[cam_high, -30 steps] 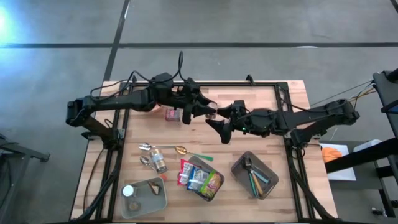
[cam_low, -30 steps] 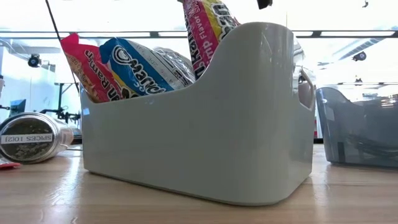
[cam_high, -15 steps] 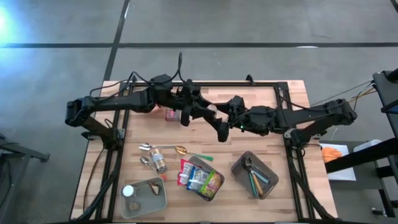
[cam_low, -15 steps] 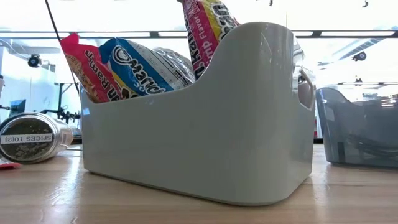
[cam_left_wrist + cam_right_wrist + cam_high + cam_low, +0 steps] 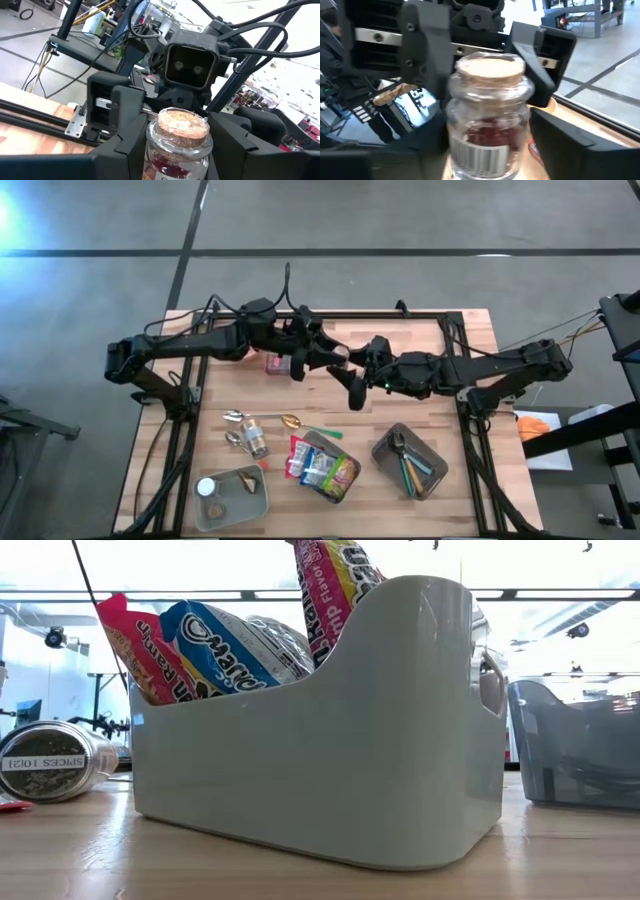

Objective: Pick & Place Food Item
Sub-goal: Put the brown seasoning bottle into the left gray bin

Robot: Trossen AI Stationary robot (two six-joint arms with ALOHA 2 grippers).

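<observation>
Since the frame a second earlier, the right gripper point(image 5: 352, 375) had narrowed its jaws beside the left gripper point(image 5: 322, 358), and the two were observed nose to nose above the middle of the table point(image 5: 440, 340). Between them was a small cork-stoppered glass jar point(image 5: 177, 142) holding red contents, the apparent food item.

The left wrist view showed the jar upright and clamped between the left arm's own fingers point(image 5: 122, 150), cork uppermost, with the right wrist camera housing directly behind it. The right wrist view showed the same jar point(image 5: 489, 120) centred between the right arm's fingers point(image 5: 560, 135), which stood on either side of the glass; contact could not be confirmed there. The jar was judged to be held aloft and upright so that the second arm could take it side-on, clear of the table clutter: a handover in progress, not yet completed.

Both arms were stretched inward from their own table sides, wrists roughly level and facing one another. The right jaws were partly open and appeared to be closing about the jar.

Nearer the front edge, a grey bin point(image 5: 330, 760) of snack packets point(image 5: 225, 650) stood beside a lying spice jar point(image 5: 50, 762) and a darker bin point(image 5: 570, 755).
</observation>
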